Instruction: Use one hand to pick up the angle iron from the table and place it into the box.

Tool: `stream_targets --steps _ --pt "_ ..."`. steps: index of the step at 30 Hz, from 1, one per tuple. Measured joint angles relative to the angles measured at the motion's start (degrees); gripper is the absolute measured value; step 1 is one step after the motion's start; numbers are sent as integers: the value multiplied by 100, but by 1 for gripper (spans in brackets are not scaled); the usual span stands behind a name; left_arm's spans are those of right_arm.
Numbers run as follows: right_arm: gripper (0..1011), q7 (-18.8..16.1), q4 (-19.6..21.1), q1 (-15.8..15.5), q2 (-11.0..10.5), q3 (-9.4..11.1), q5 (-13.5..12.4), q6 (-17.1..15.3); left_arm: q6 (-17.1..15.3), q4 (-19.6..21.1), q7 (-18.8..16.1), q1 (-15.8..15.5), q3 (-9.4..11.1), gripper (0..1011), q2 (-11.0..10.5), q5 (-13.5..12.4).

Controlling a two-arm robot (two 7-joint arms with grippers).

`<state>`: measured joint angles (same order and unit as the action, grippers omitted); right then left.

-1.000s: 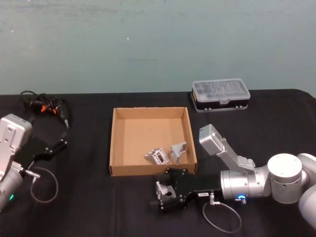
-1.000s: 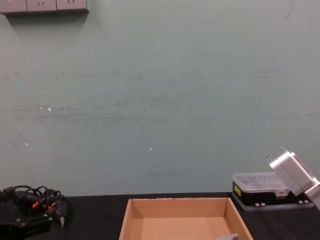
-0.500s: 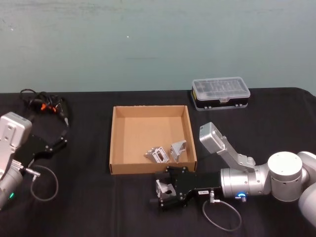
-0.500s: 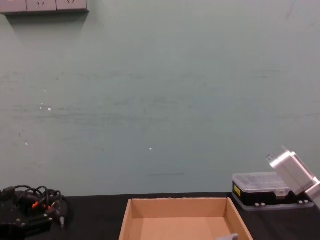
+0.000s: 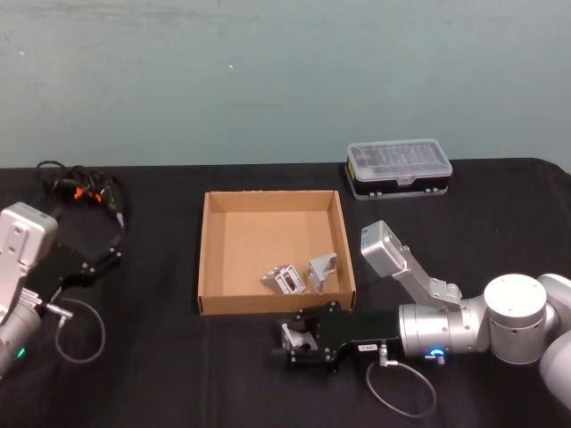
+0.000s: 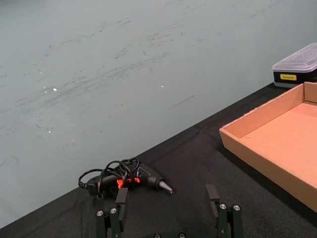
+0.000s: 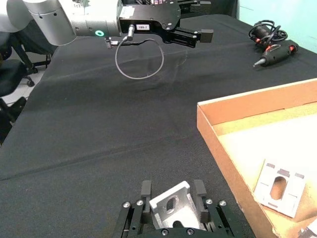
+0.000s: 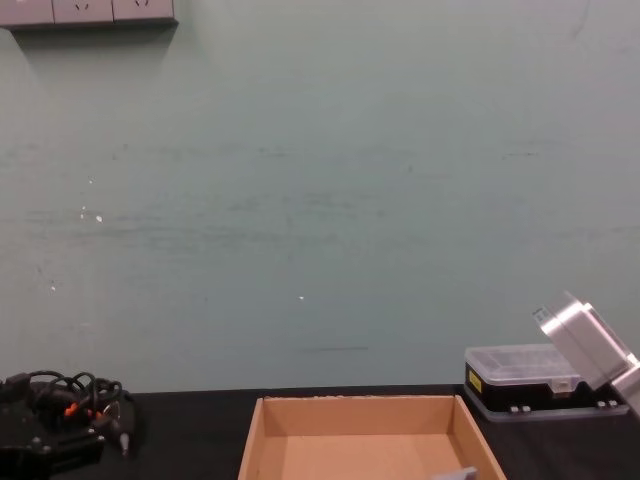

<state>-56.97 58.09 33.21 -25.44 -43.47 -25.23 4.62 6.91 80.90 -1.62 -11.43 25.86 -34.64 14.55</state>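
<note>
Angle iron (image 7: pixel 171 204) pinched in right end effector (image 7: pixel 173 187) — just outside box (image 5: pixel 277 306), left end effector (image 6: pixel 166 193) spread, idle

Wall (image 8: pixel 320 200): you face pale green paint, faintly scuffed.
Sockets (image 8: pixel 85 10): white row, high on your left.
Chair (image 7: pixel 17 69): dark, on castors.

Soft, even indoor light; faint shadows

We see a matt black counter (image 5: pixel 161 374), a dull brown cardboard box (image 5: pixel 259 236) at centre, a bare, pale-grey metal angle iron (image 7: pixel 171 206) with a satin sheen, and, upper right, a case (image 5: pixel 399 162) lidded in glossy clear plastic.
</note>
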Motion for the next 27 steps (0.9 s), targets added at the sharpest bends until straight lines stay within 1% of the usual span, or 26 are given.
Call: stream_targets --steps 2,4,27 --pt "490 0 1 0 0 0 -2 1 0 0 0 0 0 1000 0 0" --pt "476 0 1 0 0 0 -2 1 0 0 0 0 0 1000 0 0" --pt "476 0 0 0 0 0 -1 -1 0 0 0 0 0 1000 0 0"
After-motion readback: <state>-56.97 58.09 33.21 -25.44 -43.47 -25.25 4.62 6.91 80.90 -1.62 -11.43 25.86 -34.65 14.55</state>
